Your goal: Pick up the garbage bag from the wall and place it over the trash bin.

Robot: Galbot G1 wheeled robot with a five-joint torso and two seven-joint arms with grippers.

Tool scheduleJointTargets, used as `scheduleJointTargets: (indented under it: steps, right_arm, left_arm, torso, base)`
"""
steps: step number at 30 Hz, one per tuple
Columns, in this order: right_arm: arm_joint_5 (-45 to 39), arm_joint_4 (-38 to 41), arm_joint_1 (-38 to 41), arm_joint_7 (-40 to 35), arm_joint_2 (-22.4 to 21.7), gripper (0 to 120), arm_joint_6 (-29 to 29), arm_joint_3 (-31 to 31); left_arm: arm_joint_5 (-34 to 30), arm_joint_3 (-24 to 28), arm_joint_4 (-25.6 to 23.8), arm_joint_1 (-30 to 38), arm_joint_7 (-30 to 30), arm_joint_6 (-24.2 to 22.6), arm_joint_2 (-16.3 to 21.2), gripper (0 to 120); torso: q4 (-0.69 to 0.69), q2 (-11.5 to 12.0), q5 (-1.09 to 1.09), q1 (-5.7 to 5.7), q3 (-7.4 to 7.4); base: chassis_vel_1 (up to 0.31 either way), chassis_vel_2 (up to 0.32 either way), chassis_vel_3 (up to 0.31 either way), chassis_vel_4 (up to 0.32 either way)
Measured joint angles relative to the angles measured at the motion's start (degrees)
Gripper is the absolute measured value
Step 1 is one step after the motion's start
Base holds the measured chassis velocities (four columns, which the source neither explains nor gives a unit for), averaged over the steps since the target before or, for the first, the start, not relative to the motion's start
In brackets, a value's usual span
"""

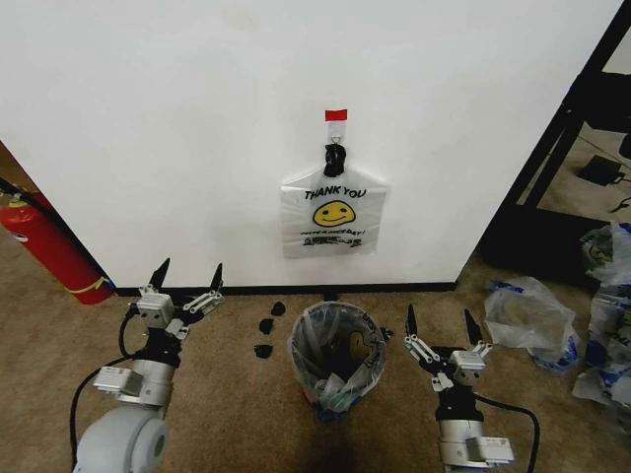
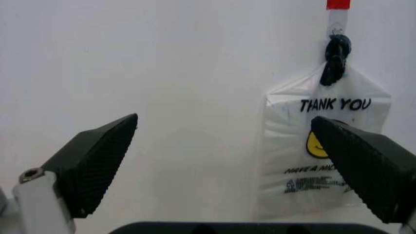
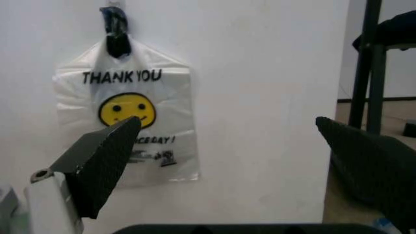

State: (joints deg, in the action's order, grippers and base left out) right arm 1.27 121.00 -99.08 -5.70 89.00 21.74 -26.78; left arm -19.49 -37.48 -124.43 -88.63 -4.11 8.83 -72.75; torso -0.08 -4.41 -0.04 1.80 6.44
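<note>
Grippers: your left gripper (image 1: 187, 277) and right gripper (image 1: 439, 327) are raised, fingers spread, holding nothing.
Bag: THANK YOU bag (image 1: 333, 219) hangs on wall (image 1: 197, 118) above bin (image 1: 335, 367).
Approach: pinch just under black knot (image 1: 335, 158), lift off squarely.

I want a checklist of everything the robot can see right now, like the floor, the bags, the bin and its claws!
Surface: brown carpet, white wall with black baseboard.
Job's things: THANK YOU bag bundle hangs flat on the wall by a black knot under red tape. Trash bin stands below it, already lined with a see-through bag.
Clutter: small black bits on the carpet left of the bin; lumpy clear bags at right.
Grippers: left gripper and right gripper both open, empty, flanking the bin.
Cables: black cables run along both arms.
Surroundings: red fire extinguisher at left, black shelf frame at right.
</note>
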Motion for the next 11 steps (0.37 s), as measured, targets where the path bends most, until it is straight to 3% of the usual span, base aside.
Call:
scheduleJointTargets:
  steps: [5, 11]
  right_arm:
    - [0.33, -0.54, 0.02, 6.9, 0.28, 100, 0.22, -1.68]
    - [1.96, -0.61, 0.01, 6.68, 0.22, 100, -0.18, -1.49]
  left_arm:
    - [0.54, -0.74, -0.11, -1.6, -2.12, 1.48, -0.94, 100]
    - [0.36, -1.81, -0.97, -2.99, -2.07, 2.27, -1.7, 100]
  torso:
    - [0.0, 0.0, 0.0, 0.0, 0.0]
    - [0.0, 0.0, 0.0, 0.0, 0.0]
  base:
    - [0.0, 0.0, 0.0, 0.0]
    - [0.0, 0.0, 0.0, 0.0]
